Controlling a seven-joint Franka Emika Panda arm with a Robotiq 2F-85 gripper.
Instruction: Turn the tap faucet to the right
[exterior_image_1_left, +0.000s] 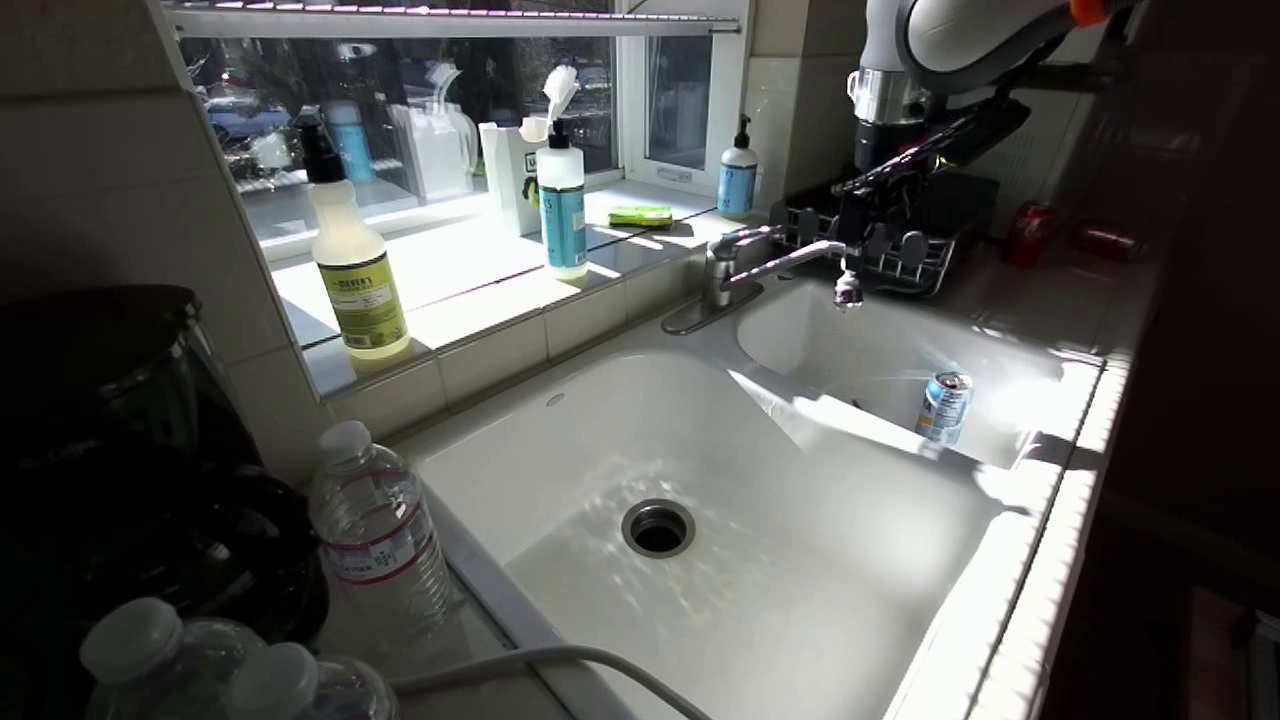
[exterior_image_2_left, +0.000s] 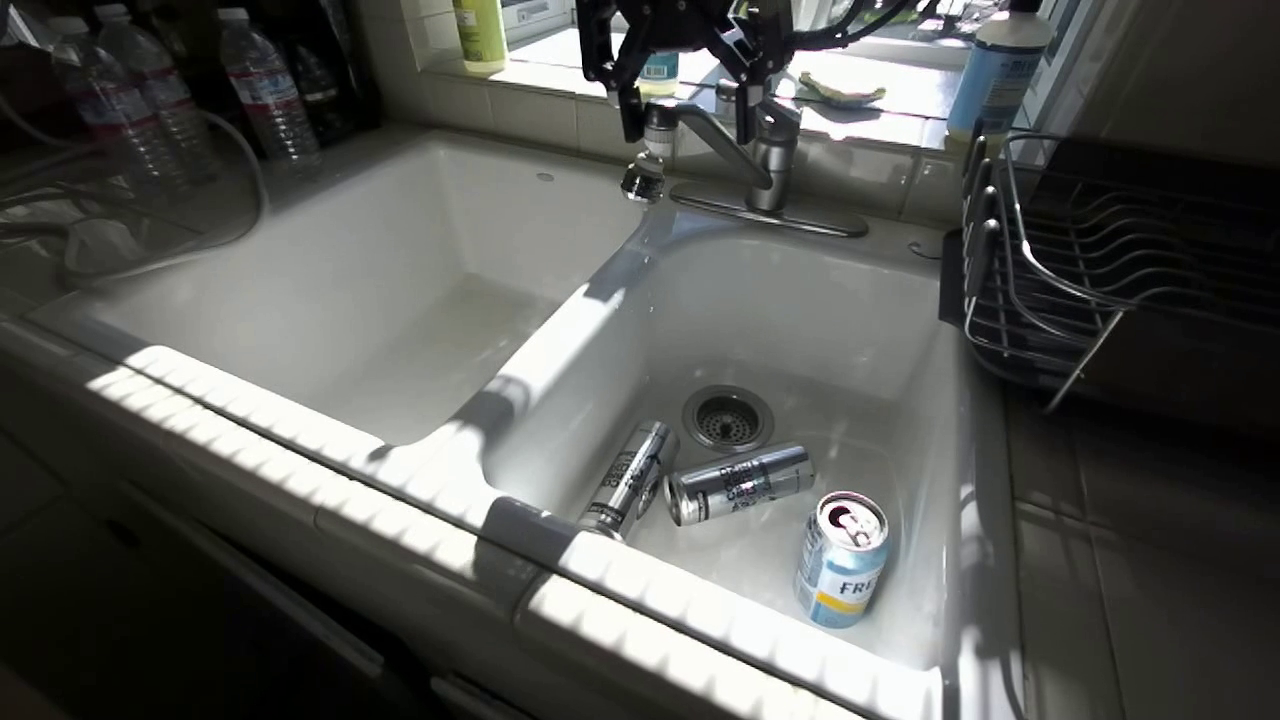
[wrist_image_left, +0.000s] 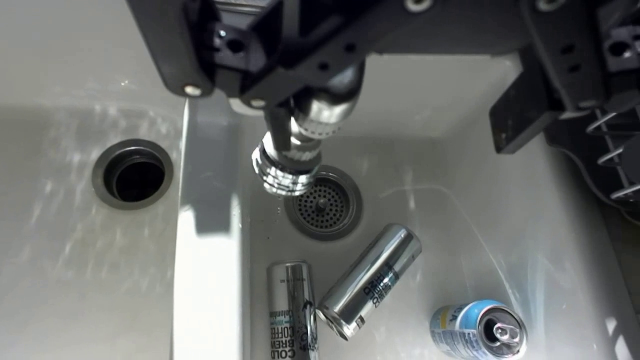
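The arm (exterior_image_1_left: 985, 35) hangs overhead, gripper (exterior_image_2_left: 690, 120) pointing down, fingers (wrist_image_left: 522, 116) wide apart, and just below, the tap faucet (exterior_image_2_left: 740, 158), metal glinting, the end of its spout (exterior_image_1_left: 790, 258) showing in that gap, right beside one finger! Contact? Can't call it; in the wrist view the gripper hides much of the spout.

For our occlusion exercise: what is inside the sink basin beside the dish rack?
Two silver cans lying down, a blue can standing, a drain. The floor under the cans is hidden.
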